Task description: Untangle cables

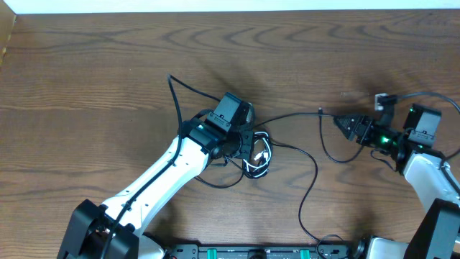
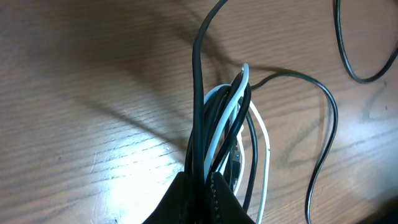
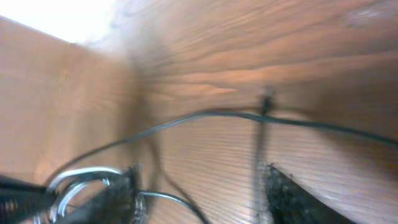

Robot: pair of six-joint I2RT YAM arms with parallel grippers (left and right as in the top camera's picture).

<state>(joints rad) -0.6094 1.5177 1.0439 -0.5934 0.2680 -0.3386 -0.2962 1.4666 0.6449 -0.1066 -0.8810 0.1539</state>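
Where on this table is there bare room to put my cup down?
The far strip of table along the back edge is bare, and so is the near-left corner beside the left arm. The middle is crowded: the left gripper pinches the cable bundle, and a black cable runs toward the right gripper.

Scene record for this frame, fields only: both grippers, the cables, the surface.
left gripper: shut on bundle
right gripper: open, fingers spread, nothing clamped
bundle: white cable and black cable loops intertwined, near the table's middle
black cable run: one strand leads from the bundle to just ahead of the right gripper's fingertips
table: brown wood grain
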